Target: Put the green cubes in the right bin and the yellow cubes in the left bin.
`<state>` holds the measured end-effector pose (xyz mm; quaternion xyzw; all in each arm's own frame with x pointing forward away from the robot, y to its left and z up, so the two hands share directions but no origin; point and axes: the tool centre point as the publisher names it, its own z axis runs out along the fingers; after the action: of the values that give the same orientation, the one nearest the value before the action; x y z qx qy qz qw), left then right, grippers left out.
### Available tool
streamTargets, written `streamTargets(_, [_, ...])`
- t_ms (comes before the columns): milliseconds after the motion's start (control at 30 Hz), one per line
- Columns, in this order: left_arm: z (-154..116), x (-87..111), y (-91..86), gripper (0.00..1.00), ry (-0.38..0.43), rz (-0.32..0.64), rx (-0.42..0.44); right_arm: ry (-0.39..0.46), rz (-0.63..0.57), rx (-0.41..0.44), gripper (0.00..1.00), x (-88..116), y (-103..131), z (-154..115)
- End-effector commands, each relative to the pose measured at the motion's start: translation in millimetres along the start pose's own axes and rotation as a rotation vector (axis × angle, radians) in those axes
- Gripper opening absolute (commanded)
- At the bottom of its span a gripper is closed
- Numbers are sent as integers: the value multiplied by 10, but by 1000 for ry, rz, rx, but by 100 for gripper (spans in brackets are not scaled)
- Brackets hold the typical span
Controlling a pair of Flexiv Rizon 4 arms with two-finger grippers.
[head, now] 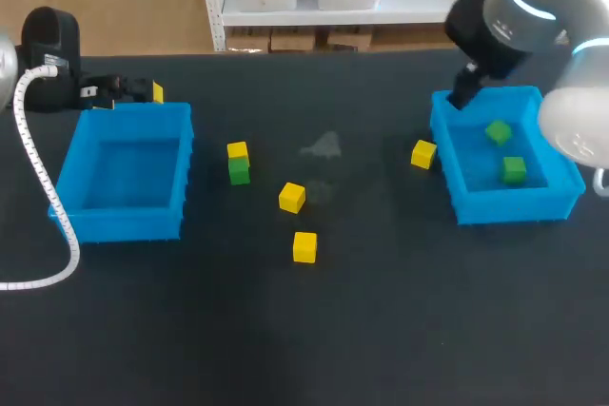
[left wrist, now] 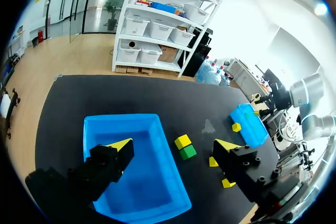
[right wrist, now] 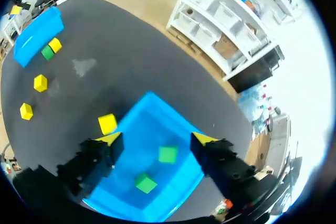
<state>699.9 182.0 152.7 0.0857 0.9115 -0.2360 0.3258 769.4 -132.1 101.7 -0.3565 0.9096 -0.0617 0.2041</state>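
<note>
2 of 7 cubes sorted, by my count. The right bin (head: 447,154) holds 2 green cubes (head: 498,132). The 3rd green cube (head: 239,173) sits on the table (head: 381,330), touching a yellow cube (head: 238,150) behind it. The left bin (head: 124,225) holds nothing. 3 other yellow cubes are still out: 2 mid-table (head: 292,197), 1 just beside the right bin. The right gripper (right wrist: 156,138) hovers over the right bin – fingers apart, empty. The left gripper (left wrist: 174,144) is over the left bin's back edge – fingers wide apart, nothing held. Remaining: 1 green, 4 yellow.

Black matte table (head: 381,330); faint grey smudge (head: 322,146) near middle.
</note>
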Motion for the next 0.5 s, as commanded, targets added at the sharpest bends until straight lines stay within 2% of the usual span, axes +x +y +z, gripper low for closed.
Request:
streamTargets(33, [3, 9, 21, 100, -5, 2, 8, 1, -23, -9, 100, -191, 120, -132])
streamTargets(333, [3, 9, 21, 100, -5, 2, 8, 13, -34, -91, 100, -653, 688, -224])
streamTargets(500, [3, 9, 21, 100, -5, 2, 8, 45, -12, -102, 100, -895, 981, -164])
